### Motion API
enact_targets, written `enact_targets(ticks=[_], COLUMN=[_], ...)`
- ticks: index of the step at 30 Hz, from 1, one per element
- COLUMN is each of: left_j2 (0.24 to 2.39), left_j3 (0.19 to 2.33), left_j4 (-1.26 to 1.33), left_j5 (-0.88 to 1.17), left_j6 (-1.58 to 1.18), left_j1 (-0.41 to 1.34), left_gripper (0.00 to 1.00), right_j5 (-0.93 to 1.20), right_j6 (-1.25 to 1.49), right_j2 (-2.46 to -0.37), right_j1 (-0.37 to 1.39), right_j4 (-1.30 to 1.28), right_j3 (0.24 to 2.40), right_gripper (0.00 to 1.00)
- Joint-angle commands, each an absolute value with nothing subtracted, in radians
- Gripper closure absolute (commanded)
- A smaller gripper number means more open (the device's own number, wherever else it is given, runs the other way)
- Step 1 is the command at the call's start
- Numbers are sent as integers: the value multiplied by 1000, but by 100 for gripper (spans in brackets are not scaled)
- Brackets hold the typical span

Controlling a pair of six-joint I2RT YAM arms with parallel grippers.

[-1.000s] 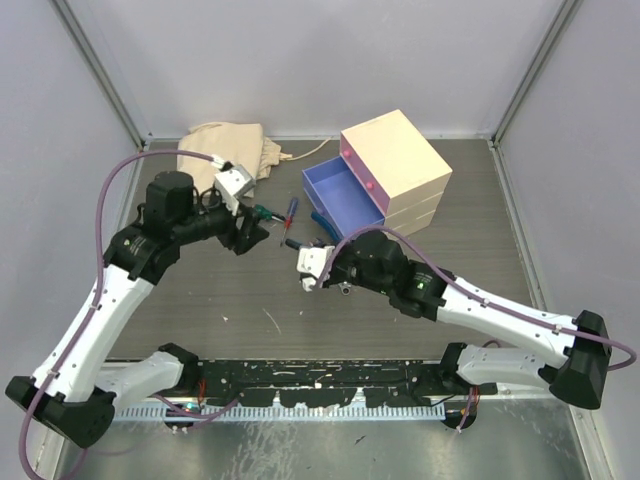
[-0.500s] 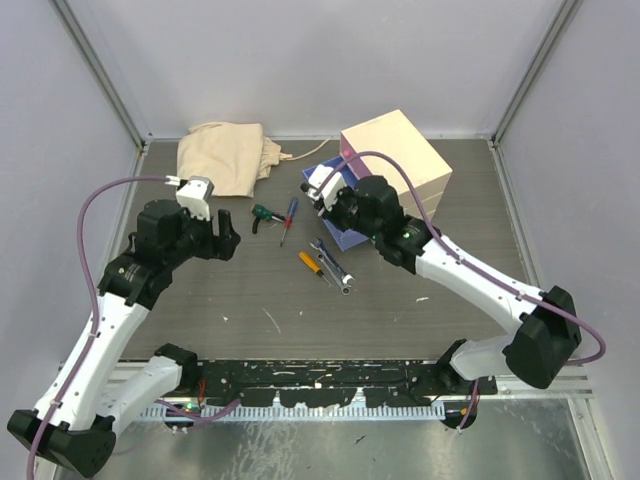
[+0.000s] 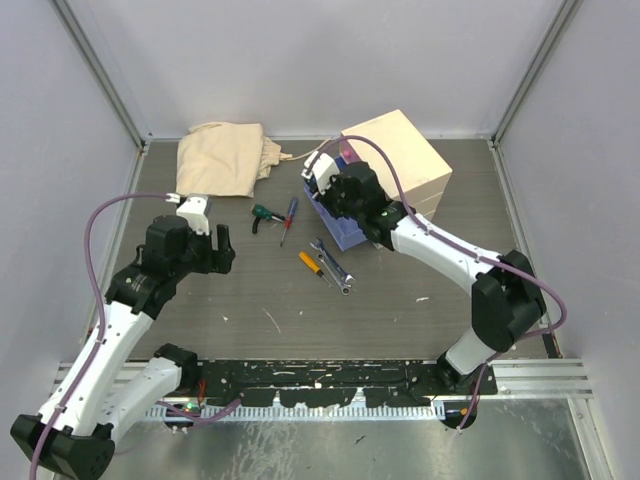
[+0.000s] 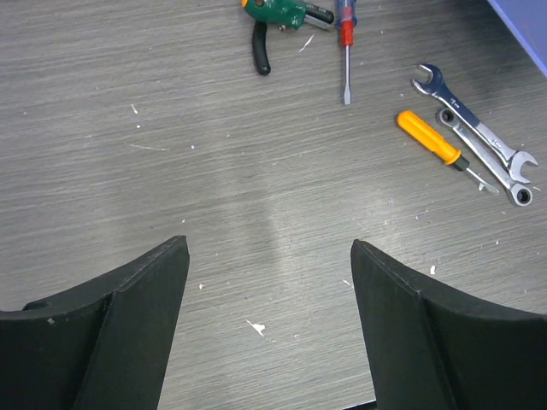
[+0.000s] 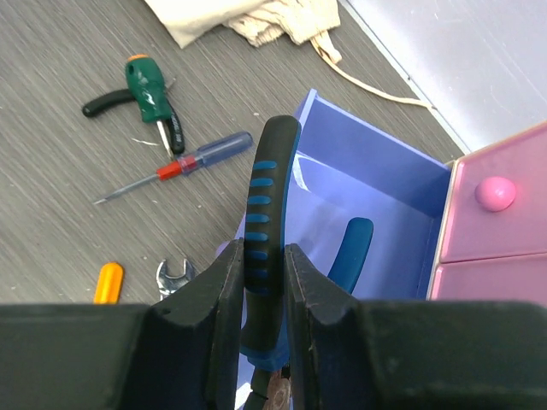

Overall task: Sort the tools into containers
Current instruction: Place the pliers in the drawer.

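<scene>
Pliers (image 5: 262, 201) with ribbed blue-and-black grips hang over the open blue drawer (image 5: 380, 158). One grip is pinched between the fingers of the right pincer (image 5: 261, 266), and the other, plain blue, splays out to the right inside the drawer. The drawer stands pulled out from the left side of the cream chest (image 3: 400, 150), and beside it a pink drawer (image 5: 487, 231) with a round pink knob is pushed in.

On the table (image 4: 214, 171) to the left of the drawer lie the other tools. Farthest is a stubby green-handled screwdriver (image 5: 147, 84) with a black-handled tool (image 5: 104, 106) against it. Just beside them lies a slim blue-handled screwdriver (image 5: 201, 156) with a red collar. Nearer lies an orange-handled screwdriver (image 4: 427, 137), just beside two silver spanners (image 4: 474, 137) that lie side by side.

The left pincer (image 4: 267, 248) is spread wide and holds nothing. It hovers over bare table well to the left of the tools, with its dark fingers (image 4: 128, 325) at either side of the wrist view. A cream cloth (image 3: 222, 158) lies crumpled at the far left of the table.
</scene>
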State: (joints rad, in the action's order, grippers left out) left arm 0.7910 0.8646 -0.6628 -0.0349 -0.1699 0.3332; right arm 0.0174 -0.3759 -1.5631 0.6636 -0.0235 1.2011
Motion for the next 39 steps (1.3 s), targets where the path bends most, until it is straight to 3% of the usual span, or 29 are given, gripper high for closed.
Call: enact_targets(ticks=[1, 22, 29, 34, 39], left_j2=[783, 817, 823, 821, 823], left_j3=[854, 850, 851, 850, 850], left_j4=[-612, -605, -606, -607, -608], left_j5=[-56, -39, -45, -49, -49], left_j6=[-192, -184, -182, -181, -183], left_j1=[328, 328, 328, 329, 328], left_gripper=[22, 20, 20, 19, 19], right_j5=[-72, -235, -259, -232, -192], right_j6=[-414, -458, -479, -463, -441], right_j2=[-1564, -1701, -1737, -1720, -1683], right_j1=[657, 634, 629, 627, 627], right_j4=[82, 12, -16, -20, -26], right_j3=[1269, 1325, 1342, 1344, 1341], right_gripper=[99, 98, 88, 72, 62])
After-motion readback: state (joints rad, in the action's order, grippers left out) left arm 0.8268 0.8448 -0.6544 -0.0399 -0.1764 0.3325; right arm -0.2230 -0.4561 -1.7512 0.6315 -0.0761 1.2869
